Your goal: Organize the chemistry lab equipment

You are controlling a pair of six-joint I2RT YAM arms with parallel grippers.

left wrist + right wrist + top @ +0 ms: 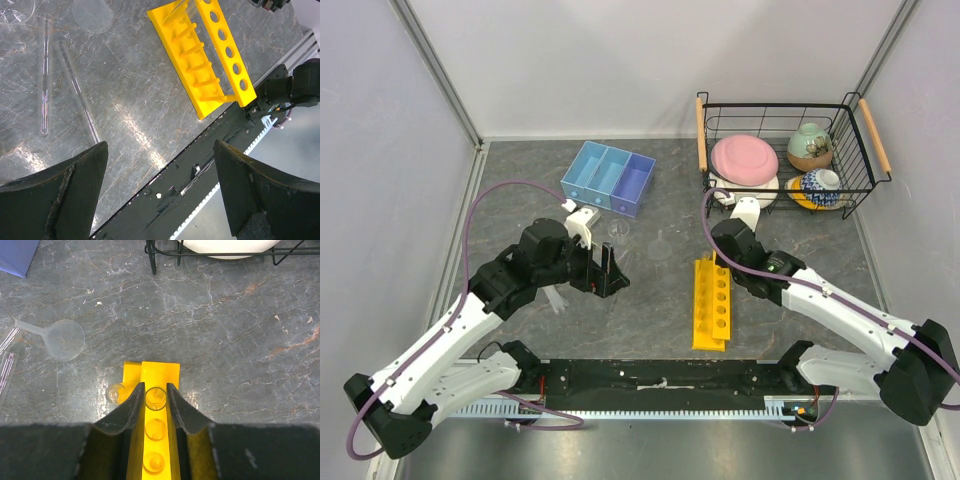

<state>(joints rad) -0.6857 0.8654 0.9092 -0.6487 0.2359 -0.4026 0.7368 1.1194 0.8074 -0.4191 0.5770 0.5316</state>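
Right pincer (155, 390): clenched on a test tube (155, 400), one finger against each side of its rim.
Held tube, position: upright in the end hole of the yellow rack (712, 308), at the end farthest from my bases.
Why gripped so: high at the rim, I judge, so the glass can go straight down the hole while my fingers stay above the yellow.
Rack, remainder: the holes nearer me look empty. A second clear mouth shows just left of the end, and I cannot tell what supports it.
Left pincer (160, 145): released, jaws wide, nothing between them. It hangs over the near part of the table (660, 160).
Loose tubes (44, 75): two, flat on the stone, side by side, well apart from the rack. They lie close to my open left pincer, so I judge them next.
Funnel (65, 340): on its side, between rack and blue tray (605, 172).
Tray: three compartments, apparently unfilled. Probably meant for the small glassware.
Caution: thin glass, so let go only once it is seated.
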